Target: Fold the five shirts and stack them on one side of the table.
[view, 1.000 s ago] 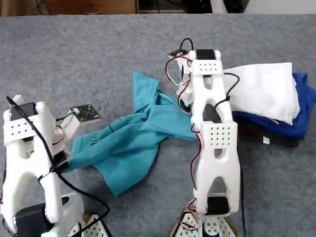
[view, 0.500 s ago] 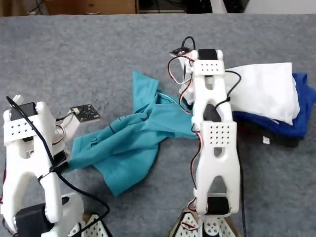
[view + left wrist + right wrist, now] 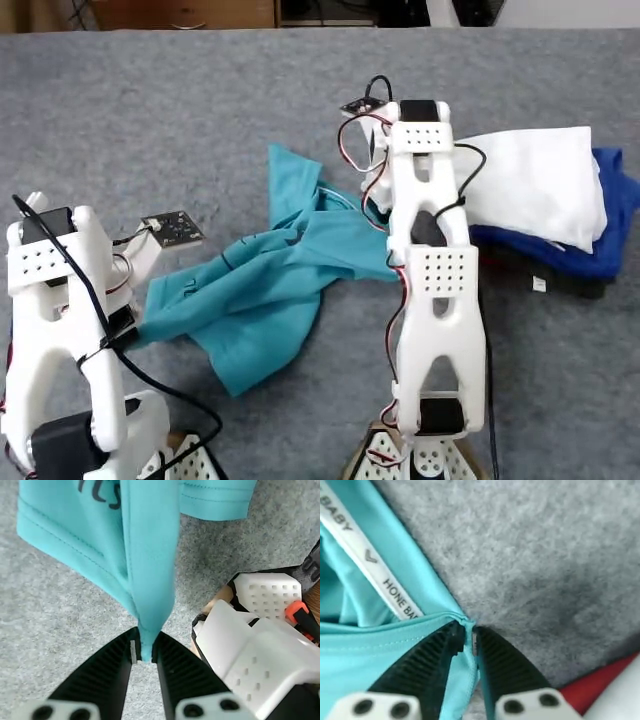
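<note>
Teal shirt [image 3: 265, 290] lies rumpled across the middle of the high view on the grey felt table [image 3: 150, 110], between two white arms. Left gripper [image 3: 145, 652], at the shirt's lower-left end in that frame, is pinched tight on a narrow fold of its edge. Right gripper [image 3: 469, 632], near the centre, is closed on the fabric beside the neck tape. At the right edge, a folded white shirt [image 3: 535, 180] rests on a blue shirt [image 3: 615, 215].
</note>
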`<action>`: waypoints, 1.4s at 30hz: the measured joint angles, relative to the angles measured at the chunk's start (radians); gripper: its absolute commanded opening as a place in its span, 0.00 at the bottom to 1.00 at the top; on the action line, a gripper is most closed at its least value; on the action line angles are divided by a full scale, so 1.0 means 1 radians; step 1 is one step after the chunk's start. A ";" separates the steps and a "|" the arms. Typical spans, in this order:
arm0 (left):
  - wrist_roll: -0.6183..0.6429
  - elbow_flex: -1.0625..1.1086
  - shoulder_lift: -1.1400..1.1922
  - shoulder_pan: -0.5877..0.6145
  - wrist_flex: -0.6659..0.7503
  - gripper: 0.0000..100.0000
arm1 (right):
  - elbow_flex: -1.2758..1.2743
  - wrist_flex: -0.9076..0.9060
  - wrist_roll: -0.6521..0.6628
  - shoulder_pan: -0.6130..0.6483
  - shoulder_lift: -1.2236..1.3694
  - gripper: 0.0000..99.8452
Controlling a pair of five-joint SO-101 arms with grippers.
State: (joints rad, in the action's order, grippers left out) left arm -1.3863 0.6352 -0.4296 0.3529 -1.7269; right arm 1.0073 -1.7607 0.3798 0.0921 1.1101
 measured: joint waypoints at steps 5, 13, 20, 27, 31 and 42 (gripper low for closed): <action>0.000 0.000 0.000 0.000 0.000 0.02 | 0.002 0.000 -0.032 0.000 -0.006 0.00; 0.187 -0.087 0.000 0.000 0.000 0.02 | 0.026 -0.003 -0.101 0.005 -0.123 0.00; 0.508 -0.334 0.000 -0.037 0.000 0.02 | 0.034 -0.003 -0.115 0.009 -0.397 0.00; 0.868 -0.663 0.002 -0.138 -0.006 0.02 | 0.117 -0.005 -0.227 0.014 -0.681 0.00; 0.993 -0.858 0.000 -0.150 -0.008 0.02 | 0.245 -0.002 -0.264 0.015 -0.819 0.00; 1.306 -1.263 -0.006 -0.106 -0.009 0.02 | 0.505 0.210 -0.381 0.017 -1.068 0.00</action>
State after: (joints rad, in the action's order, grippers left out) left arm -0.0806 -0.6276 -0.4358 0.2470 -1.7361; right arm 1.5121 -1.5505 -0.0008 0.1089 0.0422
